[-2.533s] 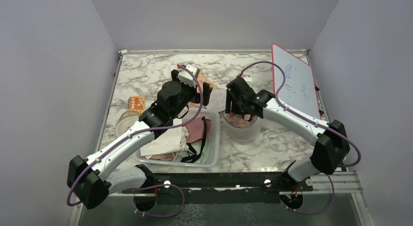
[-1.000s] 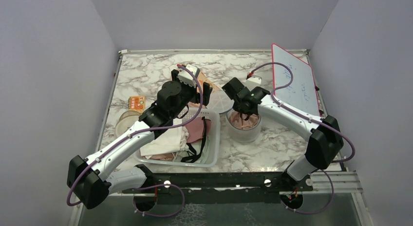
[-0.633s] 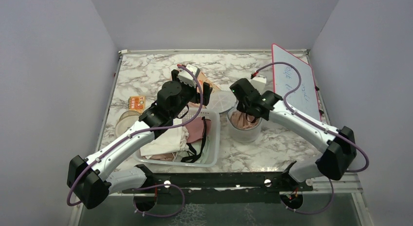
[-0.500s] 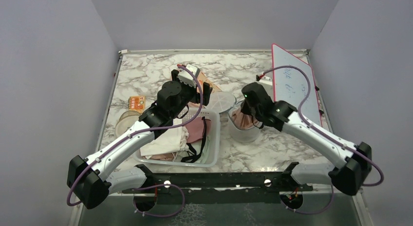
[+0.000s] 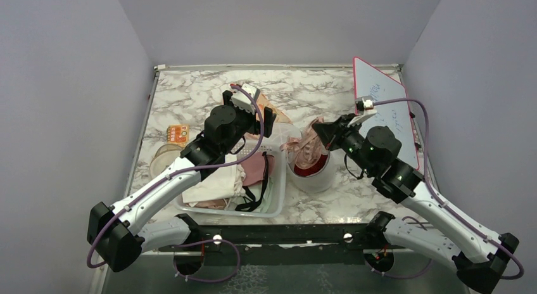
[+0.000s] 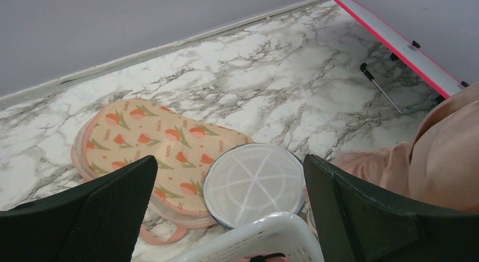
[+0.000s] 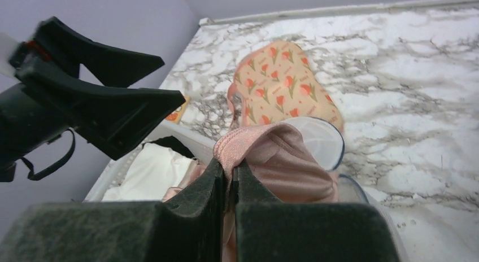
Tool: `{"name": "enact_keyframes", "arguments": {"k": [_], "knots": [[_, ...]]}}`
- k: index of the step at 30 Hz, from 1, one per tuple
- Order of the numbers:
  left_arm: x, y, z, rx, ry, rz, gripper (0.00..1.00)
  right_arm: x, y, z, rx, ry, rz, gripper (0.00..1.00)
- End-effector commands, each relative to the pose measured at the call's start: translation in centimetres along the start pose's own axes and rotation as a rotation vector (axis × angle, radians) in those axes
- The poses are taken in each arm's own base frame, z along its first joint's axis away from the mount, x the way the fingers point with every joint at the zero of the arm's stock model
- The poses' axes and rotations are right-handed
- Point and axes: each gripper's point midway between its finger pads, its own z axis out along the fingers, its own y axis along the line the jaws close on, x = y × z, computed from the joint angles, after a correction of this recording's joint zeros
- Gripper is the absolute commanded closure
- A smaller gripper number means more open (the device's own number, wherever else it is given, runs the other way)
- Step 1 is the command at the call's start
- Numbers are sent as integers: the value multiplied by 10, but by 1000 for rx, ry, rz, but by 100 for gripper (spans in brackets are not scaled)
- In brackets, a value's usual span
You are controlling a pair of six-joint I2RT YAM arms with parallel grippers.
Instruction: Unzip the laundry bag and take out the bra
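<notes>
- Pinching pink cloth (image 7: pixel 282 160) in right claw (image 7: pixel 229 180), above bag (image 5: pixel 313 180).
- Empty, wide-spread left claw (image 6: pixel 230 159) at bag's 10 o'clock.
- Red bra (image 5: pixel 311 169) inside: likely soft, light; pinch a fold.

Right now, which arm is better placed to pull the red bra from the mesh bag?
Left, probably. The left gripper is open, empty and near the laundry bag, where the bra lies exposed. The right gripper is shut on the pink garment above it.

Our left gripper (image 6: pixel 230 163) hangs spread wide above the marble bench (image 6: pixel 271 87). Between its fingers we see a round mesh disc (image 6: pixel 254 183) rimmed in grey-blue, its edge overlapping a tulip-print pouch (image 6: pixel 152 138). Dusty pink fabric (image 6: pixel 446 154) fills the right side.
</notes>
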Motion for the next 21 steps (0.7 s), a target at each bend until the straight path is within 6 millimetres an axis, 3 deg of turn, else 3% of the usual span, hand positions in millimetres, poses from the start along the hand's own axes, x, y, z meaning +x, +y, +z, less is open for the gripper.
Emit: {"name": "enact_keyframes", "arguments": {"k": [1,8,13,15,21], "knots": [[-15,0,-5,-4,-38,2,1,-25,26,-9,-152,-121,-34,99],[-22,10,-10,-54,-59,19,1,-61,55,-29,-300,-237,-92,99],[-41,42,-30,-208,-139,30,1,-73,101,-40,-519,-215,-205,99],[-48,59,-41,-293,-177,28,1,-68,119,-41,-620,-172,-242,99],[-70,108,-80,-513,-295,17,1,-25,176,-43,-1031,69,-245,99]]}}
